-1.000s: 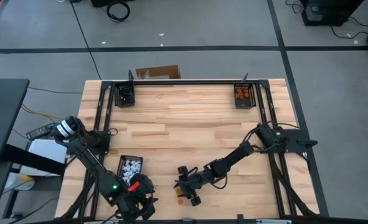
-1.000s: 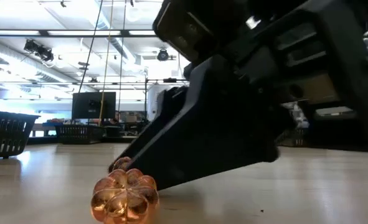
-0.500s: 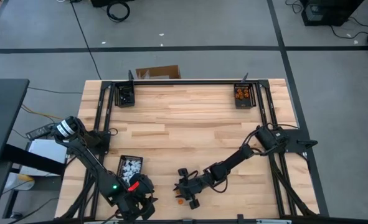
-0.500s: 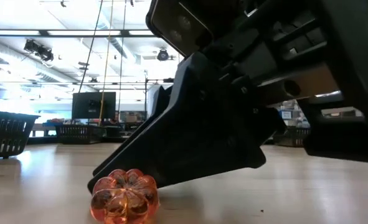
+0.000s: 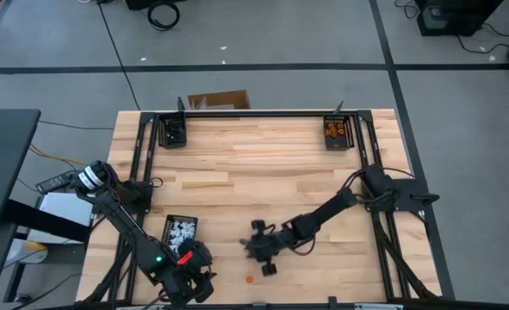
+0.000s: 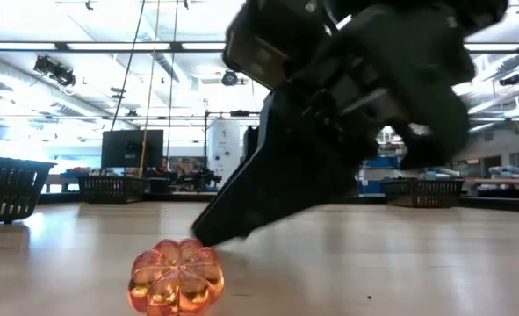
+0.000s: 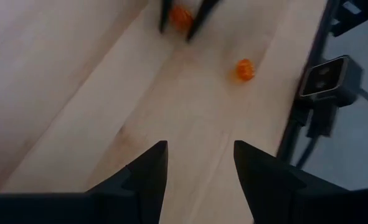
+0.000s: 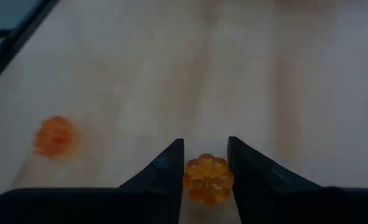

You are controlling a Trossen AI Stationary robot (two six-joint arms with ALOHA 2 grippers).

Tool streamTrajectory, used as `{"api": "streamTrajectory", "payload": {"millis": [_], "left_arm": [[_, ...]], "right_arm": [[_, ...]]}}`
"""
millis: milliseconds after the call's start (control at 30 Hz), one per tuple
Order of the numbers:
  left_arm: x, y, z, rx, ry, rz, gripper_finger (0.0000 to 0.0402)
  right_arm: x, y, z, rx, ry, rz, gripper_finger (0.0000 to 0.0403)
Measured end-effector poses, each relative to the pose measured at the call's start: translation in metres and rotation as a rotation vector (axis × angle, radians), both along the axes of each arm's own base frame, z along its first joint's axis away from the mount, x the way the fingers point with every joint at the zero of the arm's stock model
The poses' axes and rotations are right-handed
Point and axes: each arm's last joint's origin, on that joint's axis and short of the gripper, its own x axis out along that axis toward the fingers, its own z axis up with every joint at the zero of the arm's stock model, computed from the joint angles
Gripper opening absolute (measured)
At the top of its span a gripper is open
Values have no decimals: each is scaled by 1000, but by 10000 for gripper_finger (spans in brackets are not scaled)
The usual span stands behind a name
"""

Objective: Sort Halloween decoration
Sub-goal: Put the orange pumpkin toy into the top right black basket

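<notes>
Gripping one orange pumpkin (image 8: pixel 208 178) between its jaws, the right gripper (image 8: pixel 206 163) leaves another pumpkin (image 5: pixel 249 279) just nearer-left; left gripper (image 7: pixel 198 163) gapes.

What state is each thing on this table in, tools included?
Right tool: closed on a small translucent orange pumpkin trinket.
Second orange pumpkin trinket: lying free on the wooden table.
Left tool: open, empty.
Black rectangular tray by the left arm: holds white trinkets.
Far-right black tray: holds orange trinkets.
Far-left black tray: contents too dark to tell.
</notes>
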Motion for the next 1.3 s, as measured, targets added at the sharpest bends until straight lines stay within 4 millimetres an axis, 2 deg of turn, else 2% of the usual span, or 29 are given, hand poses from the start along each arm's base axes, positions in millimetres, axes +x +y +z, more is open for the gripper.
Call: {"api": "streamTrajectory", "payload": {"millis": [100, 233, 367, 533, 700, 933, 1133, 1300], "left_arm": [[1, 4, -1, 23, 20, 9, 194], [5, 11, -3, 49, 39, 26, 194], [14, 20, -2, 83, 41, 17, 194], [33, 40, -2, 158, 46, 4, 194], [62, 76, -1, 225, 75, -28, 194], [101, 143, 0, 210, 111, -98, 194], [118, 195, 2, 192, 116, -101, 194], [121, 223, 1, 152, 131, -76, 194]], "right_arm": [[-8, -17, 12, 8, 26, -49, 114], [-33, -42, 28, 7, 65, -104, 115], [-71, -77, 49, -2, 22, -236, 115], [-133, -129, 62, -11, -14, -464, 115], [-183, -183, 69, -103, 61, -770, 115], [-225, -255, 88, -184, 78, -1196, 115], [-252, -302, 84, -182, 183, -1349, 125], [-268, -328, 76, -59, 195, -1408, 180]]}}
